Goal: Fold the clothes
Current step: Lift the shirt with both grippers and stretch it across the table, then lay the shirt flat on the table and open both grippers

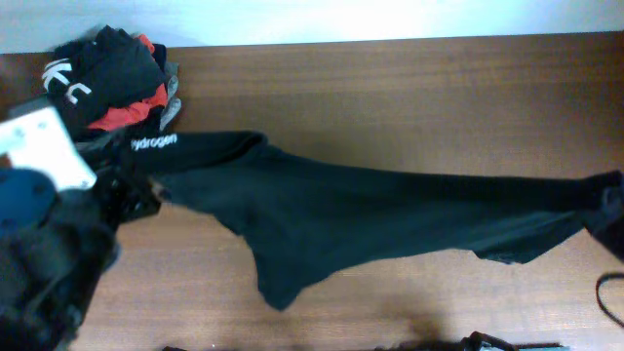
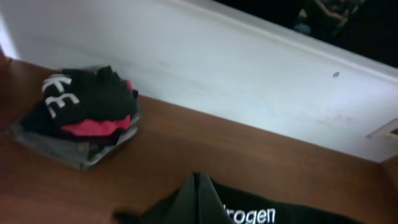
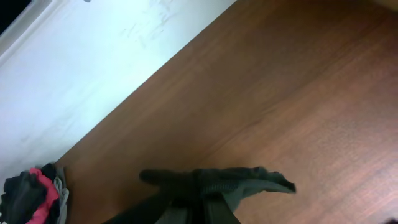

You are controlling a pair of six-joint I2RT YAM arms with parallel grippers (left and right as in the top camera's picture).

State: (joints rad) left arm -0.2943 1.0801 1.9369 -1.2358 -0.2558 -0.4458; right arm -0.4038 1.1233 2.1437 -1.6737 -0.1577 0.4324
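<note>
Black long-sleeved top (image 1: 341, 210) stretched lengthwise across wooden table (image 1: 409, 97) btwn left gripper (image 1: 132, 185) & right gripper (image 1: 606, 205), both w/ jaws clamped on its ends; nothing folded yet imo, so all folds left to do.

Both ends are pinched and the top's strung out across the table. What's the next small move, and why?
Probably lower both ends onto the table and lay the black top flat: the left gripper and right gripper hold it up by its edge, hanging open as a broad sheet.
</note>
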